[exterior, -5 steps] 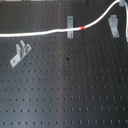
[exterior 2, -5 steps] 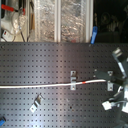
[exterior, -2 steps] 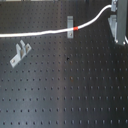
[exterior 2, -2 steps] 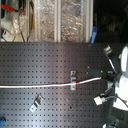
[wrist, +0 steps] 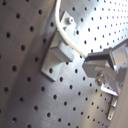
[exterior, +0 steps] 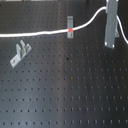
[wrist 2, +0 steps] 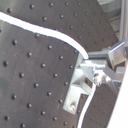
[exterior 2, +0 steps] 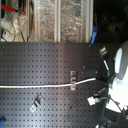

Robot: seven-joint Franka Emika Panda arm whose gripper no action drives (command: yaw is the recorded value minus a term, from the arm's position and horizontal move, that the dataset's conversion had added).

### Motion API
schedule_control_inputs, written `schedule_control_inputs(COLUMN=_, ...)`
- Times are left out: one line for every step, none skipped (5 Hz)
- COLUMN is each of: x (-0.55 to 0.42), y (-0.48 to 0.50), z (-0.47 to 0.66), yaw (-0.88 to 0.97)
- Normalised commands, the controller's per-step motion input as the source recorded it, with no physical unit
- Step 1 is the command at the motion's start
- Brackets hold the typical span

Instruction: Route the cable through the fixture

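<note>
Cable red band at fixture; board open below; end effector grip state unclear.

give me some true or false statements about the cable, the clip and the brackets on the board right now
1. The cable has a red band sitting at the fixture. True.
2. In the first exterior view, the cable runs off the first exterior view's left edge. True.
3. The two-pronged bracket has the cable threaded through it. False: the cable passes clear of it.
4. The board is white and solid. False: it is black and perforated.
5. In the second exterior view the cable lies coiled in a loop. False: it runs as a long, nearly straight line.
</note>
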Motion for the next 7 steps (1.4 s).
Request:
schedule_control_inputs(x=-0.027, y=0.432, z=0.26, yaw=-0.05)
schedule_control_inputs(x=-0.334, y=0.100, z=0.66, yaw=-0.15)
schedule_control_inputs(x=-0.025, y=0.006, z=0.00, yaw=0.00)
schedule_control_inputs(x=-0.002, y=-0.003, z=-0.12, yaw=0.05)
schedule_control_inputs(x=0.296, y=-0.206, z=-0.42, yaw=0.08)
schedule_control_inputs(x=0.008, y=-0.049, z=-0.01, yaw=0.00)
schedule_control_inputs(x=-0.016, y=-0.120, z=0.00, yaw=0.00)
